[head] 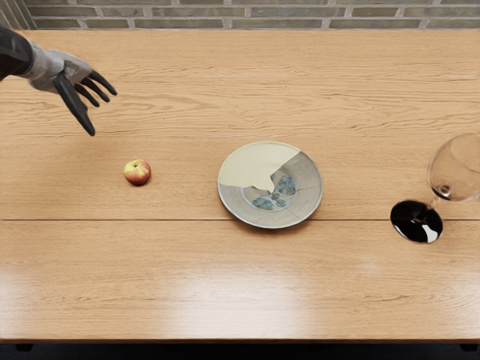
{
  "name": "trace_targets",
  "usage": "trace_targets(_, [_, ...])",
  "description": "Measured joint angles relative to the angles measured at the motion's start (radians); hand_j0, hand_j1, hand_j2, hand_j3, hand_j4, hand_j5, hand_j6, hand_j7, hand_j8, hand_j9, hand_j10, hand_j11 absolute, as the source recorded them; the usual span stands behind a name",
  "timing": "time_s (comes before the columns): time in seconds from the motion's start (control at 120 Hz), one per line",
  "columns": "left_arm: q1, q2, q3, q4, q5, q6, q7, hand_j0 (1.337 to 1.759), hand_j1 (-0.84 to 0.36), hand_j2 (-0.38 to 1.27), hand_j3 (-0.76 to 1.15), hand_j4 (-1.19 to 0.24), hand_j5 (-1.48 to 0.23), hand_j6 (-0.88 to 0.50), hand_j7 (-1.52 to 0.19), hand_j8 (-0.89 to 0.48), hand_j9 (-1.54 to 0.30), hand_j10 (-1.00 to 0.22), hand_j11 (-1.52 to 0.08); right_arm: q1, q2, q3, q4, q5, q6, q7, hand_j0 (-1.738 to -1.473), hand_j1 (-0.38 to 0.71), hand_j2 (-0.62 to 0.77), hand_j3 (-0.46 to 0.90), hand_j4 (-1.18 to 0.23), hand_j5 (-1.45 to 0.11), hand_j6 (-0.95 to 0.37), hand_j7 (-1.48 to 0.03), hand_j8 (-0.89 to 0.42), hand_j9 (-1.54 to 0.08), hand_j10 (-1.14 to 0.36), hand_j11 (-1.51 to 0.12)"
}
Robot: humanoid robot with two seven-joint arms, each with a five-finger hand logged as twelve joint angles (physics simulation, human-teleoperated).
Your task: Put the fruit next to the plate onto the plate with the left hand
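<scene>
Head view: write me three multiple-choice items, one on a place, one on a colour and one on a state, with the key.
1. Where does the apple lie?
A. On the plate
B. On the table, apart from the plate, toward the picture's left
C. At the table's near edge

2. What colour is the apple?
A. Green
B. Purple
C. Red and yellow

3. How is the left hand?
A. Fingers spread, holding nothing
B. Closed on the apple
C. Resting on the plate

Key:
1 B: bare wood shows between apple and plate.
2 C: its skin is red with a yellow patch.
3 A: the hand is at the far left, away from the apple.
</scene>
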Motion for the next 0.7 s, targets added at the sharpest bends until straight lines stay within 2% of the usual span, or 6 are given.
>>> trace_targets(0.117, [-0.014, 0.029, 0.04, -0.2, 0.096, 0.0, 0.014, 1.658, 0.05, 0.05, 0.0, -0.25, -0.33, -0.25, -0.33, -0.25, -0.33, -0.25, -0.33, 0.0, 0.0, 0.0, 0.0, 0.0, 0.0, 0.0, -1.658, -0.31, -0.01, 0.0, -0.03, -0.04, -0.03, -0.04, -0.03, -0.04, -0.03, -0.04])
trace_targets(0.225, [-0.105, 0.07, 0.162, -0.382, 0.133, 0.004, 0.017, 1.658, 0.05, 0.05, 0.0, -0.25, -0.33, -0.25, -0.33, -0.25, -0.33, -0.25, -0.33, 0.0, 0.0, 0.0, 0.0, 0.0, 0.0, 0.0, -1.658, -0.31, -0.01, 0.0, -0.03, -0.04, -0.03, -0.04, -0.03, -0.04, -0.03, -0.04])
trace_targets(0.275, [-0.142, 0.085, 0.23, -0.468, 0.14, 0.042, 0.017, 1.658, 0.05, 0.05, 0.0, -0.25, -0.33, -0.25, -0.33, -0.25, -0.33, -0.25, -0.33, 0.0, 0.0, 0.0, 0.0, 0.0, 0.0, 0.0, -1.658, -0.31, -0.01, 0.0, -0.03, -0.04, -0.03, -0.04, -0.03, -0.04, -0.03, -0.04])
trace_targets(0.367, [-0.161, 0.086, 0.327, -0.592, 0.148, 0.147, 0.017, 1.658, 0.05, 0.05, 0.0, -0.25, -0.33, -0.25, -0.33, -0.25, -0.33, -0.25, -0.33, 0.0, 0.0, 0.0, 0.0, 0.0, 0.0, 0.0, -1.658, -0.31, -0.01, 0.0, -0.03, -0.04, -0.03, -0.04, -0.03, -0.04, -0.03, -0.04])
trace_targets(0.5, [-0.17, 0.086, 0.386, -0.696, 0.188, 0.289, 0.013, 1.658, 0.05, 0.05, 0.0, -0.25, -0.33, -0.25, -0.33, -0.25, -0.33, -0.25, -0.33, 0.0, 0.0, 0.0, 0.0, 0.0, 0.0, 0.0, -1.658, -0.31, -0.01, 0.0, -0.03, -0.04, -0.03, -0.04, -0.03, -0.04, -0.03, -0.04])
trace_targets(0.7, [-0.164, 0.075, 0.413, -0.747, 0.277, 0.423, 0.011, 1.658, 0.05, 0.05, 0.0, -0.25, -0.33, -0.25, -0.33, -0.25, -0.33, -0.25, -0.33, 0.0, 0.0, 0.0, 0.0, 0.0, 0.0, 0.0, -1.658, -0.31, -0.01, 0.0, -0.03, -0.04, -0.03, -0.04, -0.03, -0.04, -0.03, -0.04])
